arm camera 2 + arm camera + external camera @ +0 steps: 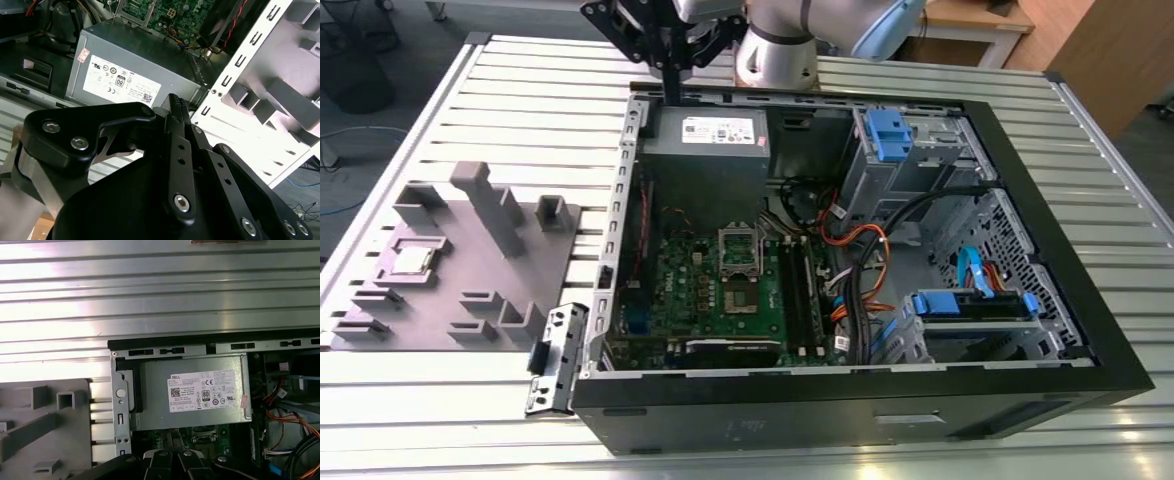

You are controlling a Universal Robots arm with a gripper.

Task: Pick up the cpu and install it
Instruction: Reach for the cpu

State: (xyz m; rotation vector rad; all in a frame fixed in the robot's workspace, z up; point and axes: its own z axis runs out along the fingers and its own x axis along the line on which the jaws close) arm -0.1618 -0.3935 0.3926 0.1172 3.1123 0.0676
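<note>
The cpu is a small silvery square lying flat in a recess of the grey holder block at the exterior view's left, outside the computer case. My gripper hangs over the case's far rim, above the power supply, far from the cpu. Its black fingers stand together, shut, with nothing between them. On the green motherboard, the socket sits with its silver frame around it. In the first wrist view the gripper points down toward the power supply.
The open black computer case holds blue drive brackets, orange and black cables and memory slots. The holder block has upright posts. A loose metal bracket lies by the case's near corner. Everything rests on a slatted metal table.
</note>
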